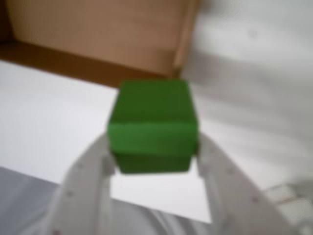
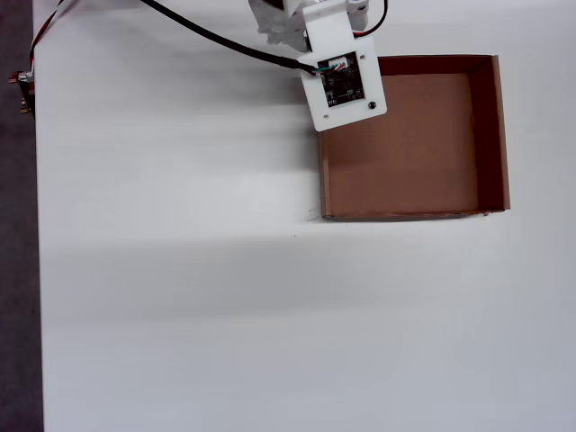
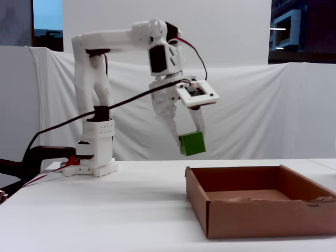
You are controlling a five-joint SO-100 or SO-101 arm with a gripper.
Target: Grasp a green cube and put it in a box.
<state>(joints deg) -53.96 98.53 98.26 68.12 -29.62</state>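
Clearly our white two-finger gripper is clamped on the small matte bright-green cube, aloft above the shallow brown cardboard box's near-arm wall; we judge it light, rigid (flat side faces suit pinching).

1. The wrist view is blurred throughout; the green cube and the white fingers lack sharp edges.
2. In the overhead view, the arm's camera plate hides the cube and fingers.
3. The box is cut off by the wrist view's top edge.
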